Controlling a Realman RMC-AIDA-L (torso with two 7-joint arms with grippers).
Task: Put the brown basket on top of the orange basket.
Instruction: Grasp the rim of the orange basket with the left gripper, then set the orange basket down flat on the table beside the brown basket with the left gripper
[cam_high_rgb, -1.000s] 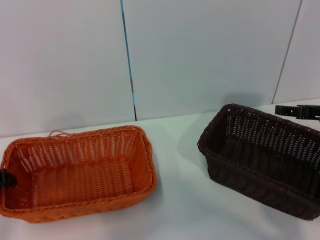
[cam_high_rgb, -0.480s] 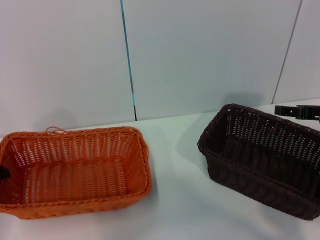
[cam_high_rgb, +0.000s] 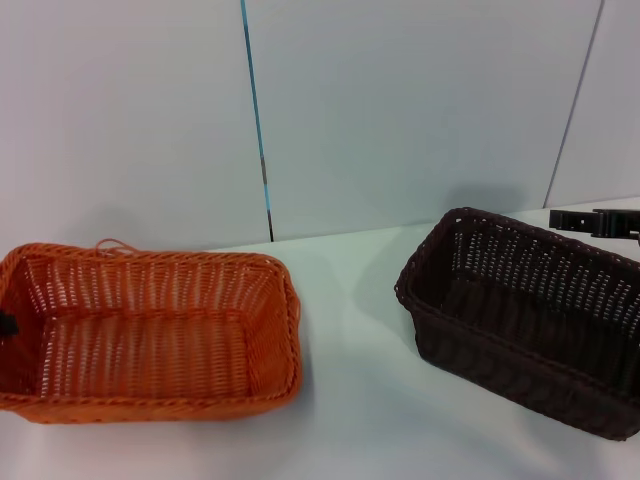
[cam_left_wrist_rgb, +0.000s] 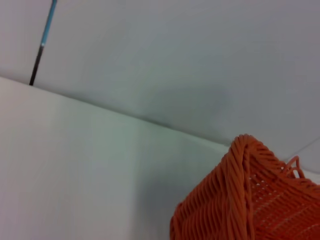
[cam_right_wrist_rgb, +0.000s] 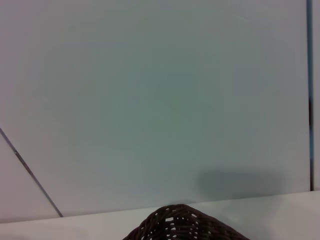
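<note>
The orange basket (cam_high_rgb: 150, 335) sits at the left of the white table, its left end at the picture's edge and its loose strand at the back rim. My left gripper (cam_high_rgb: 5, 325) shows only as a black piece on the basket's left rim, shut on it. The left wrist view shows a corner of the orange basket (cam_left_wrist_rgb: 250, 200) close up. The brown basket (cam_high_rgb: 525, 315) stands at the right, tilted, its right end cut off by the edge. Its rim (cam_right_wrist_rgb: 185, 225) shows in the right wrist view. My right gripper shows as a black part at the right edge.
The white table (cam_high_rgb: 350, 400) has a bare strip between the two baskets. A white panelled wall (cam_high_rgb: 400, 110) with a dark seam stands close behind. My right gripper sits at the back right behind the brown basket.
The orange basket has shifted left and turned, its back rim now higher and its left end at the frame edge. The brown basket has not moved.
</note>
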